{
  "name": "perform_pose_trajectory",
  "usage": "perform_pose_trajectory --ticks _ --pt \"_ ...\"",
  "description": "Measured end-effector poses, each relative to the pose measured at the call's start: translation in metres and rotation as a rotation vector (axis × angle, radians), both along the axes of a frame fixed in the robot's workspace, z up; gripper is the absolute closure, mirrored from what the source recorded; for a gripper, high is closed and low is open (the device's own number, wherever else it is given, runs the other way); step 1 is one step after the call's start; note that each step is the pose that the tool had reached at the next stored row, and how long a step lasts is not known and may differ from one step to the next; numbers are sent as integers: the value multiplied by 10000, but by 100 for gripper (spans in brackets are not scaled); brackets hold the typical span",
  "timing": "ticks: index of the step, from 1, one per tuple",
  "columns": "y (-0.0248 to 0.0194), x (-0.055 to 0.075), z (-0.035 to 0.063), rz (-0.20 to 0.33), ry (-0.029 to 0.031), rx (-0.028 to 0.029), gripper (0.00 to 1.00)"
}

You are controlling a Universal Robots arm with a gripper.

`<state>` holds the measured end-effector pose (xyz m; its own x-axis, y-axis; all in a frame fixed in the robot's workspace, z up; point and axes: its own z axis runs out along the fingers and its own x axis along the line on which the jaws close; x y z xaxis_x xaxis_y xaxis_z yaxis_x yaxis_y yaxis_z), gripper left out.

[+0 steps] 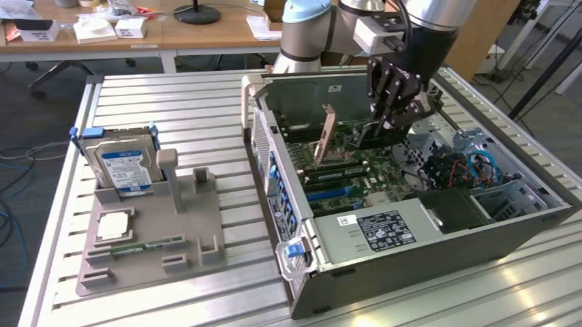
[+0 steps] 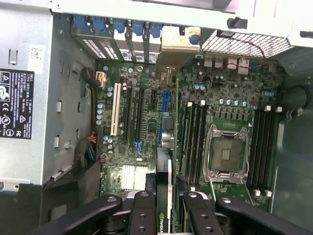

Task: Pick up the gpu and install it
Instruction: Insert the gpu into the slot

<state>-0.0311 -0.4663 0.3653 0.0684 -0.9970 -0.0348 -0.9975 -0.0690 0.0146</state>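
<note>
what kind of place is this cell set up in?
Likely a robotics lab or test workshop: slotted aluminium table, jig holding PC parts, open PC tower with the claw holding the gpu inside it, office desks behind.

On the bench [image 1: 182, 109], beside the computer case [image 1: 437, 262] on the exterior view's left: a parts holder [image 1: 187, 228], with hard drive [image 1: 125, 170] upright in it and memory stick [image 1: 146, 246] flat in it. Inside the case, above the motherboard [image 2: 146, 83]: the tool [image 2: 165, 198], clamped on the gpu [image 2: 164, 218], card edge-on between the fingers.
</note>
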Motion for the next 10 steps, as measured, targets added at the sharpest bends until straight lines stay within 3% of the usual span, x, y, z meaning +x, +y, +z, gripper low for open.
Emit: perform_pose_trajectory --ticks 10 --pt "0 0 -178 0 1 17 74"
